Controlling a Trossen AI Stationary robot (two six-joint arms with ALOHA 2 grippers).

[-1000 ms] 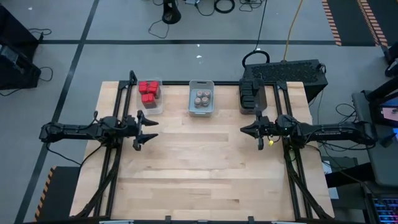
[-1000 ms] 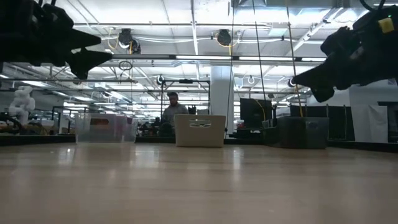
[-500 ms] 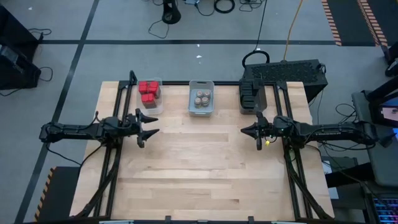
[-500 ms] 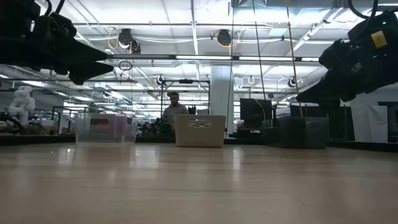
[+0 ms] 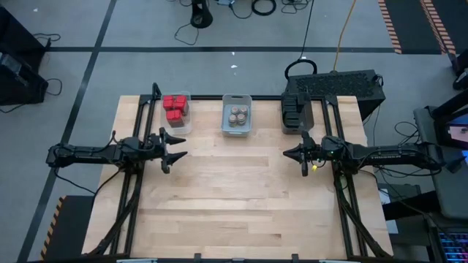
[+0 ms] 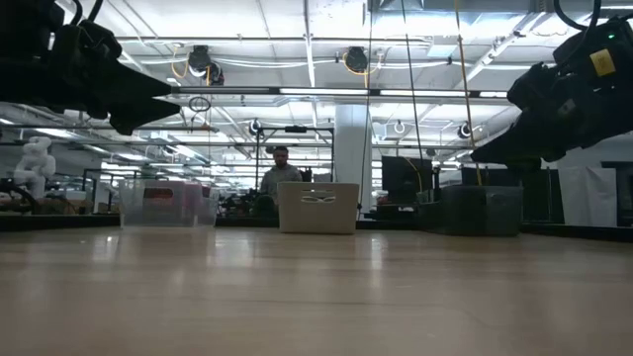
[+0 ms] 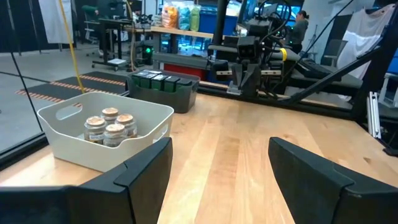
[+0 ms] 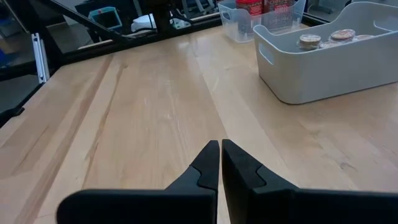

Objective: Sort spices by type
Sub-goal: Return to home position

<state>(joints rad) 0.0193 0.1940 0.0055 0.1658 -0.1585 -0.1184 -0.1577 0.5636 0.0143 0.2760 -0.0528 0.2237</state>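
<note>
The spices sit sorted in three bins along the table's far edge. Red blocks [image 5: 175, 107] fill a clear bin [image 5: 178, 126]. Round brown-topped jars [image 5: 236, 115] stand in a white bin [image 7: 149, 115]. Dark grey blocks [image 7: 158, 79] lie in a dark bin [image 5: 296, 124]. My left gripper [image 5: 178, 146] hovers open above the table's left side, near the clear bin, with nothing between its fingers. My right gripper [image 5: 287, 153] hovers shut and empty above the right side, pointing toward the table's middle.
Bare wooden tabletop [image 5: 234, 197] stretches between the two arms and toward the near edge. Black frame rails [image 5: 131, 197] run along the table's left and right sides. A person [image 6: 280, 173] sits in the room beyond the far edge.
My left gripper has swung a little toward the far edge, so its fingers now point straight across the table. My right gripper has tipped down slightly. Neither has opened or shut, and the bins have kept their places.
</note>
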